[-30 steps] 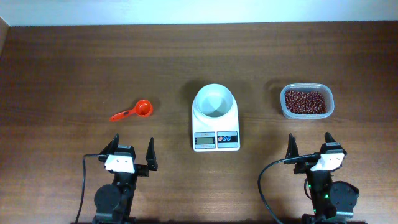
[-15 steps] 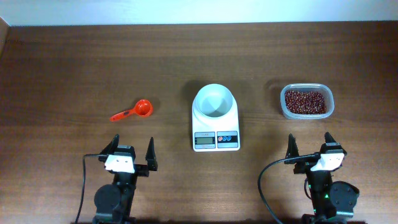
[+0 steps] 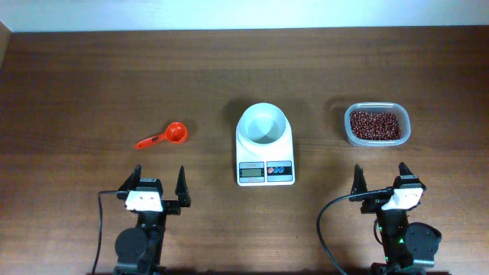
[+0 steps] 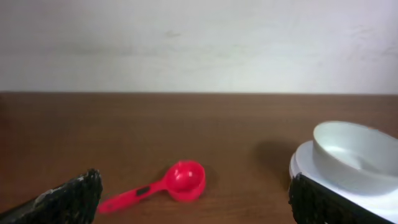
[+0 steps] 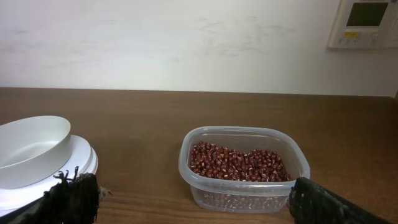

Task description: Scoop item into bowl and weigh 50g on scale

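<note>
The empty white bowl (image 3: 263,125) stands on the white scale (image 3: 265,171) at the table's middle; both also show in the left wrist view, bowl (image 4: 354,155), and in the right wrist view, bowl (image 5: 31,149). The dark red-brown beans (image 3: 375,124) fill a clear plastic tub (image 3: 348,134) at the right, seen close in the right wrist view (image 5: 239,165). A red scoop (image 3: 163,137) lies at the left, cup to the right (image 4: 163,184). My left gripper (image 3: 159,186) is open and empty, short of the scoop. My right gripper (image 3: 380,179) is open and empty, short of the tub.
A pale wall runs behind the table's far edge. A wall panel (image 5: 366,22) hangs at the upper right in the right wrist view. Black cables (image 3: 325,225) loop beside both arm bases at the front edge.
My left gripper has shifted slightly left. The right arm and all objects have not moved.
</note>
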`<control>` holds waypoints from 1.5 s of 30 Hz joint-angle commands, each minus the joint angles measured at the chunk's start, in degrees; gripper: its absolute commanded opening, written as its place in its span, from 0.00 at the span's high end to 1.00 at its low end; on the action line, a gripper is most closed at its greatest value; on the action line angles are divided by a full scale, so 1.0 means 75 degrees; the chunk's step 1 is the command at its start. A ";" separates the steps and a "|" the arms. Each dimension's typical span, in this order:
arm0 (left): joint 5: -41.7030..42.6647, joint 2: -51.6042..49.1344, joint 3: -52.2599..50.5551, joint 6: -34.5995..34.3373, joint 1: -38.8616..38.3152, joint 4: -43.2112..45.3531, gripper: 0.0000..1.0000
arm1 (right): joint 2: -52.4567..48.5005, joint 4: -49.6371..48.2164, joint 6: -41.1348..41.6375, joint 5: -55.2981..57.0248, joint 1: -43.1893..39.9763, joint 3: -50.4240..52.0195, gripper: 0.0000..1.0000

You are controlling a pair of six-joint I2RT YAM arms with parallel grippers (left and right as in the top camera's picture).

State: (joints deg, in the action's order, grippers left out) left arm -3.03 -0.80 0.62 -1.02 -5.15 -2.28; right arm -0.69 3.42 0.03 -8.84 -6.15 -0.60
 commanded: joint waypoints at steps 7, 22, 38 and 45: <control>0.0530 -0.1475 0.4220 0.0149 -0.0029 -0.2063 0.01 | 0.0044 0.0041 0.0023 0.0067 0.0070 0.0038 0.01; 0.1574 -1.1331 1.0296 0.1122 -0.0029 -0.7411 0.01 | 0.0044 0.0041 0.0023 0.0067 0.0070 0.0038 0.01; -0.0122 -1.5775 1.0287 0.0947 -0.0029 -0.5464 1.00 | 0.0044 0.0041 0.0023 0.0067 0.0070 0.0038 0.01; 0.0653 -1.5763 1.0637 0.0892 -0.0029 -0.3558 1.00 | 0.0044 0.0041 0.0023 0.0067 0.0070 0.0038 0.01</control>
State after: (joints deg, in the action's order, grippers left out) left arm -2.26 -117.78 78.11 6.22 -5.50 -28.75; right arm -0.80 3.42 0.03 -8.84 -6.09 -0.60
